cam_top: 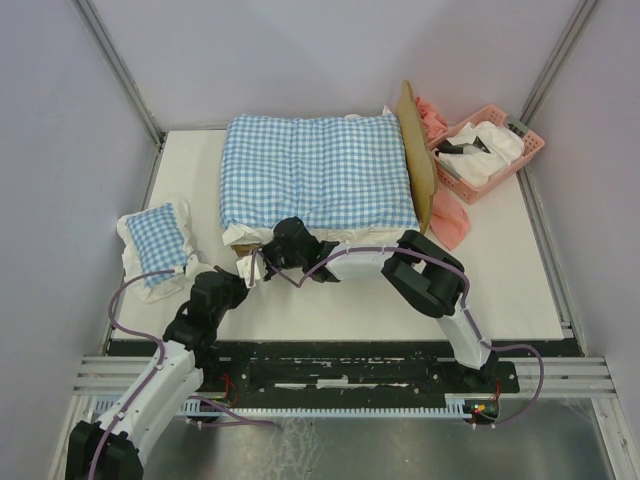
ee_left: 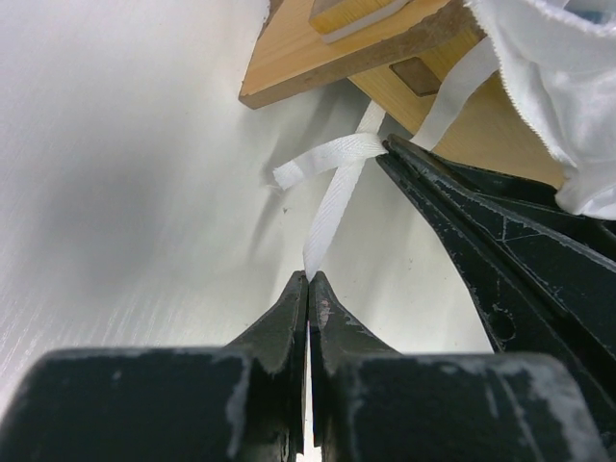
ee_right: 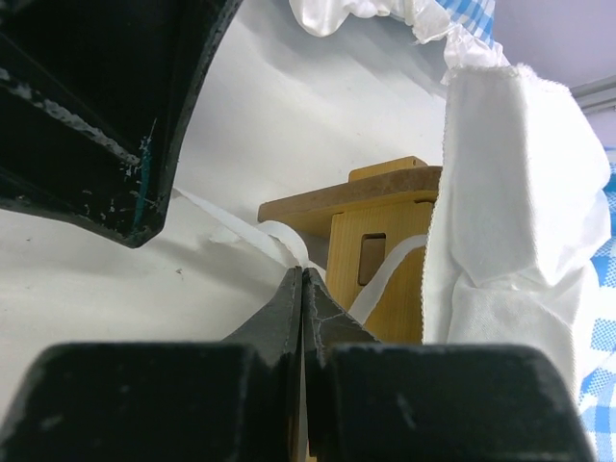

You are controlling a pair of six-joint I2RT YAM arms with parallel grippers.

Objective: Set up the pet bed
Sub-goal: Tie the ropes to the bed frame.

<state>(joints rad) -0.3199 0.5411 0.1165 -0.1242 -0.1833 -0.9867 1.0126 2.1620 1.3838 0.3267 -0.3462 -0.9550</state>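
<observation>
the pet bed [cam_top: 417, 160] is lying toward 12 o'clock on the white bench [cam_top: 400, 300], its headboard standing at its 3 o'clock end. a blue-checked cushion [cam_top: 315, 170] is covering the frame. a pink basket [cam_top: 490, 150] holding white items is sitting at 2 o'clock, a pink cloth [cam_top: 450, 222] is lying just beside the headboard, and a small checked pillow [cam_top: 155, 240] is resting at 9 o'clock. the cushion's white frill [ee_right: 500, 221] is hanging over the bed's wooden corner at 7 o'clock. there the left arm [cam_top: 190, 330] and right arm [cam_top: 430, 280] are meeting, tips nearly touching. the left jaws are clenched on one of the white ties [ee_left: 332, 192] trailing from that corner; the right jaws are pinched tight on the other, the two ties crossing between them.
</observation>
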